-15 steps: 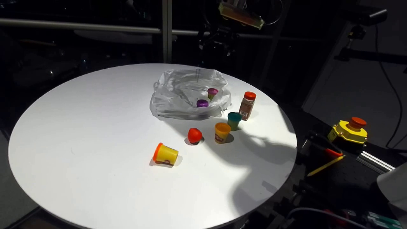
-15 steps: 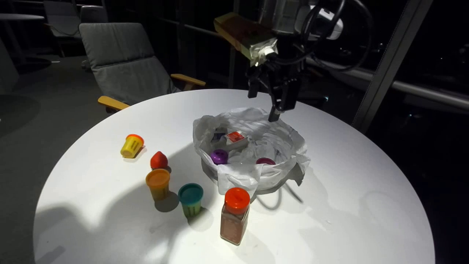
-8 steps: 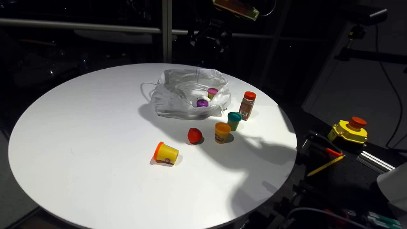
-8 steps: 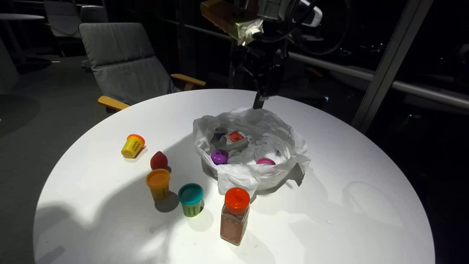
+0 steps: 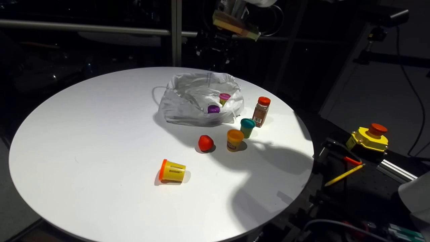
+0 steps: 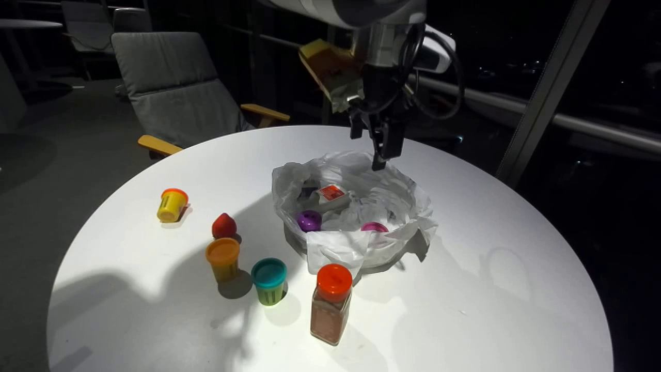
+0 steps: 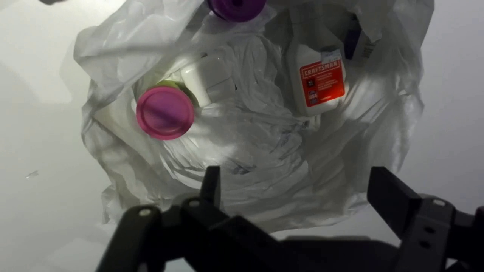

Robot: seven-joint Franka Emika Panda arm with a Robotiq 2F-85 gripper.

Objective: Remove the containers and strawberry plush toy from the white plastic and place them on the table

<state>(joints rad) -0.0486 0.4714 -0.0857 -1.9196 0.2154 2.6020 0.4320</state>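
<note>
My gripper [image 7: 295,173] is open and empty above the far side of the white plastic bag [image 7: 121,49]. It also shows above the bag in an exterior view [image 6: 367,148]. In the bag are a pink-lidded container [image 7: 165,112], a purple-lidded container [image 7: 238,8], a white bottle with a red label [image 7: 321,83], a small white container [image 7: 210,79] and a partly hidden dark box [image 7: 353,43]. On the table are the red strawberry plush [image 5: 205,143], a yellow container [image 5: 173,172] on its side, an upright orange container [image 5: 234,141], a teal-lidded container [image 5: 247,128] and a red-lidded jar [image 5: 260,112].
The round white table [image 5: 100,151] carries everything. A grey chair [image 6: 170,88] stands beyond its edge. A yellow box with a red button [image 5: 369,137] lies off the table. A packet [image 6: 333,72] is fixed to the arm above the gripper.
The gripper shifts sideways over the bag, rising and then lowering again, and stays empty. The yellow container has rolled a little farther from the strawberry. The other objects have not moved.
</note>
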